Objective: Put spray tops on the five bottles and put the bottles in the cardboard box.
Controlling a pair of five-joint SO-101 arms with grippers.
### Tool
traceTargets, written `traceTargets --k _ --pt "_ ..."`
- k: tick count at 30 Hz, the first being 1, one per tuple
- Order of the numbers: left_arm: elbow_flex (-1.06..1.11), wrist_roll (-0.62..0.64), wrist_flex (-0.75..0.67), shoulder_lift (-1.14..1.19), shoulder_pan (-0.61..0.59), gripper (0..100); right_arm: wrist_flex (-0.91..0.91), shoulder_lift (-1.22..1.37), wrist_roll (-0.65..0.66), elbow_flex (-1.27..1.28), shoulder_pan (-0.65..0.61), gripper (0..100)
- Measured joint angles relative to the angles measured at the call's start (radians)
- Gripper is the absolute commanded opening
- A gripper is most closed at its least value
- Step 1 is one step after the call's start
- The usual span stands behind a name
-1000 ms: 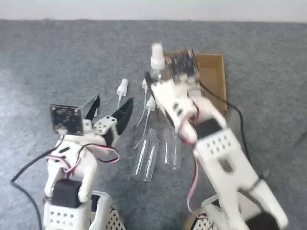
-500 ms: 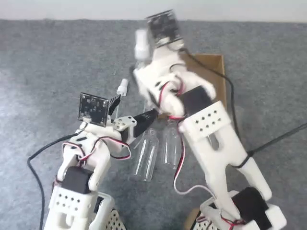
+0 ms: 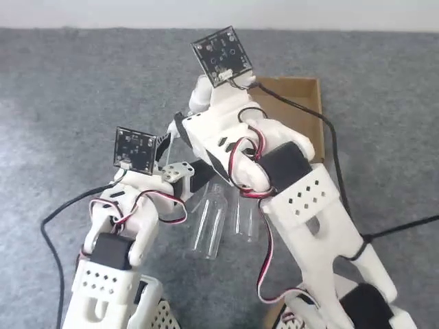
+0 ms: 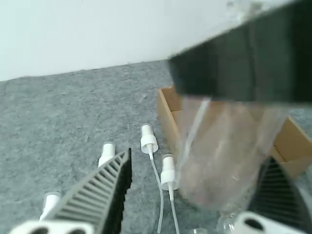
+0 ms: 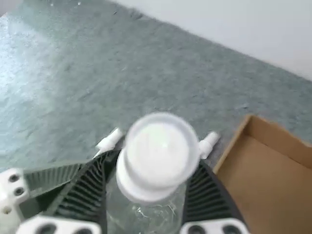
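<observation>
My right gripper (image 5: 152, 170) is shut on a clear bottle (image 5: 156, 214) that stands upright in the air with a white spray top (image 5: 158, 158) on it. In the high view this right gripper (image 3: 197, 129) is left of the cardboard box (image 3: 305, 103), and the spray top (image 3: 200, 92) pokes up behind it. My left gripper (image 4: 199, 161) is open, and the held bottle (image 4: 219, 161) hangs between its spread fingers. From above, the left gripper (image 3: 184, 161) sits just below the right one. Two bare bottles (image 3: 209, 223) lie side by side on the carpet.
Several loose spray tops (image 4: 148, 141) lie on the grey carpet left of the box (image 4: 168, 109). The box interior (image 5: 265, 165) is bare brown cardboard. Both arms' cables trail across the floor near their bases.
The right arm has swung the capped bottle left, away from the box and towards the left arm. The left arm has moved right and forward, bringing its open fingers around the bottle.
</observation>
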Motion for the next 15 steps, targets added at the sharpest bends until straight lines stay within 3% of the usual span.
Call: traceTargets --k 6,10,15 --pt "0.0 -0.017 0.0 0.0 -0.005 36 -0.163 0.137 0.06 0.0 0.181 0.6" --pt "0.0 -0.038 0.0 0.0 -0.025 22 -0.292 0.273 0.074 0.0 0.256 0.6" --pt "0.0 -0.049 0.0 0.002 -0.147 5 -0.443 0.437 0.074 0.0 0.301 0.6"
